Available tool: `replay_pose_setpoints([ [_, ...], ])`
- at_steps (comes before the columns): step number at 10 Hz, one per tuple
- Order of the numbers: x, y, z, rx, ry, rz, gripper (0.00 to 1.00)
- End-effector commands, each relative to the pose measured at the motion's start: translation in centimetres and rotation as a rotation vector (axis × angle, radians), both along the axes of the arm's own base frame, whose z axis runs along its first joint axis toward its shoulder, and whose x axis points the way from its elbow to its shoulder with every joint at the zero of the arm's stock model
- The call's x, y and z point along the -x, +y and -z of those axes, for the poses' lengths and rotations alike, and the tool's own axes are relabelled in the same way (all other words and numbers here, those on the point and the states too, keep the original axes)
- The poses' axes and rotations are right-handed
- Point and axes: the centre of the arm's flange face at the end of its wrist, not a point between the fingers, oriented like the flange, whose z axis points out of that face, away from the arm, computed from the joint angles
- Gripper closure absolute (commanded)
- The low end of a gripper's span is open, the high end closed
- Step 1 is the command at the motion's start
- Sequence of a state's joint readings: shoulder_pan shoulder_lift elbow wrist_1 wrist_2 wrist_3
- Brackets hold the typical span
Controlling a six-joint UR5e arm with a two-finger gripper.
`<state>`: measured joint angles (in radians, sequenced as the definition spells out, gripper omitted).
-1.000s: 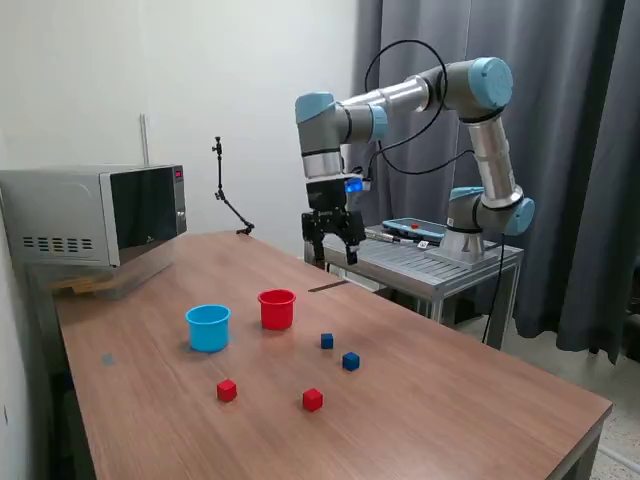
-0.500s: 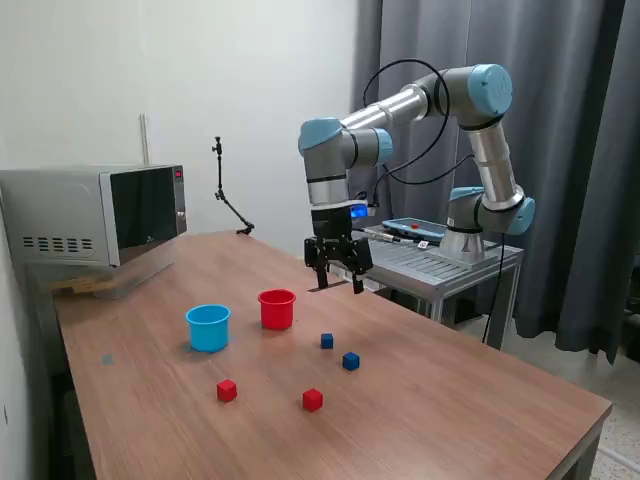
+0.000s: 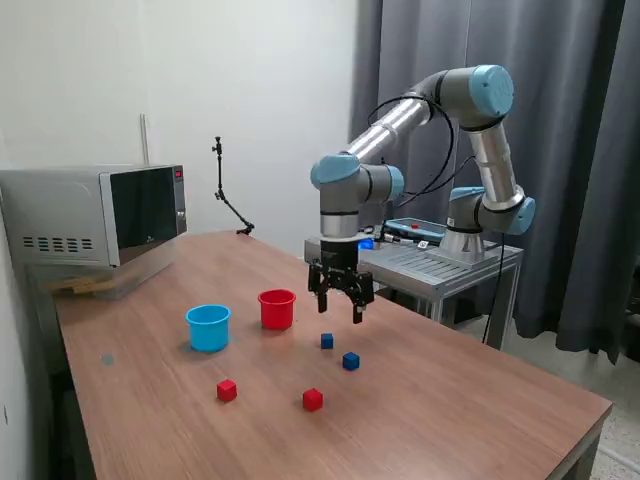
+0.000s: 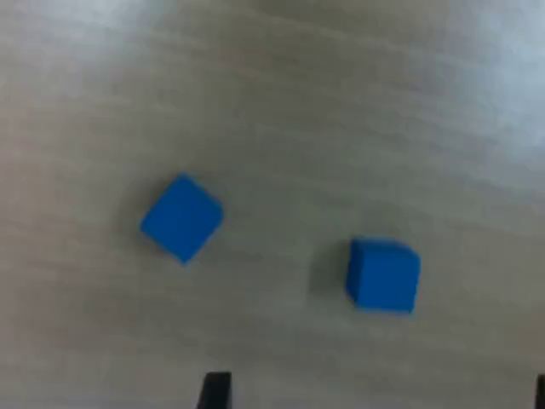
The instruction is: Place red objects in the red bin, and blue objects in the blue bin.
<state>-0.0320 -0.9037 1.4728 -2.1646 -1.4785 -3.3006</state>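
Hovering gripper (image 3: 341,305) above blue cubes (image 3: 327,341)

Two blue cubes (image 3: 327,341) (image 3: 350,361), two red cubes (image 3: 227,390) (image 3: 313,399), one red cup (image 3: 277,309), one light blue cup (image 3: 208,327), apparently nothing inside cups.

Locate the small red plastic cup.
In the exterior view, the small red plastic cup stands on the wooden table, right of the light blue plastic cup.

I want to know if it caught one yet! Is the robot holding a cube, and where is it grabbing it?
Nothing yet. The end effector is open and empty, up above the table, over the two blue cubes.
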Motion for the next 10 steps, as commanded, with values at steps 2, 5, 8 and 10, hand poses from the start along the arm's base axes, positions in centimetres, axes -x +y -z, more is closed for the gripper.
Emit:
replay_pose_setpoints([
  [2,-2.2,-2.7,2.2,-0.011,0.010,-0.041,0.00],
  [5,-2.7,-5.4,2.2,-0.018,0.026,-0.079,0.00],
  [8,-2.3,-5.5,2.5,-0.019,0.051,-0.068,0.00],
  [10,-2.1,-5.3,3.3,-0.026,0.057,-0.027,0.00],
])
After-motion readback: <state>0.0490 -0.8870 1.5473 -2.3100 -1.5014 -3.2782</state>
